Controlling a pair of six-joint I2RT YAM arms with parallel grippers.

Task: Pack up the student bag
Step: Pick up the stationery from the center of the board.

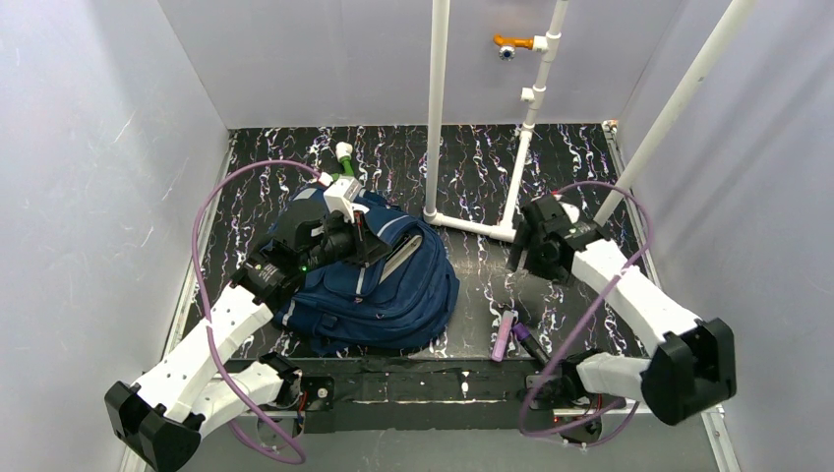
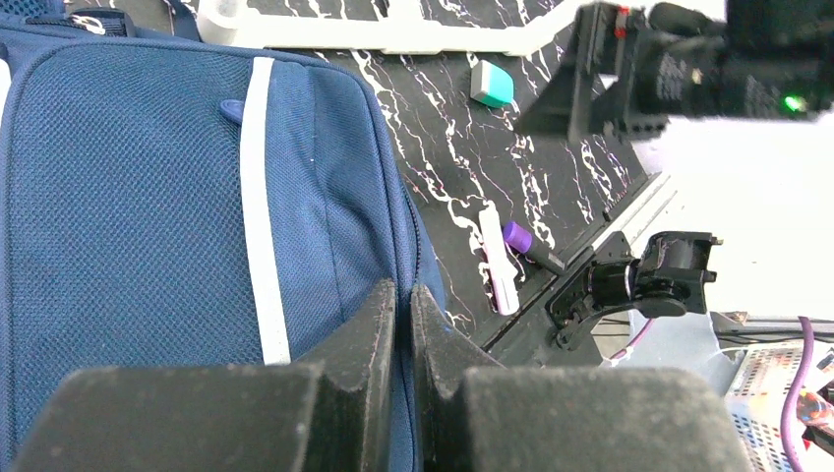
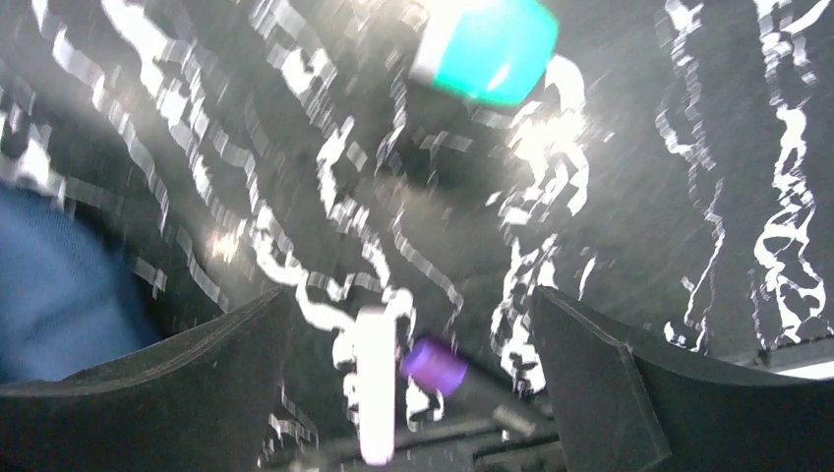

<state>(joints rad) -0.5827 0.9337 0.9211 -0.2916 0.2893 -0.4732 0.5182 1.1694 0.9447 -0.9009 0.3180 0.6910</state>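
Observation:
The student bag (image 1: 379, 285), a navy-blue backpack with pale stripes, lies on the dark marbled table at centre-left. It fills the left of the left wrist view (image 2: 148, 197). My left gripper (image 1: 352, 234) rests on top of the bag. In the left wrist view its jaws (image 2: 404, 295) are shut on a fold of blue fabric at the bag's seam. My right gripper (image 1: 534, 254) hangs open and empty above the table to the right of the bag. Its view (image 3: 413, 305) is blurred. A teal eraser (image 3: 487, 44), a pink pen (image 3: 374, 383) and a purple-capped marker (image 3: 438, 364) lie below it.
The pink pen (image 1: 505, 334) and the marker (image 1: 528, 341) lie by the table's front edge, right of the bag. A white pipe frame (image 1: 472, 224) stands at the back centre. A green and white item (image 1: 344, 157) lies behind the bag. Grey walls close in both sides.

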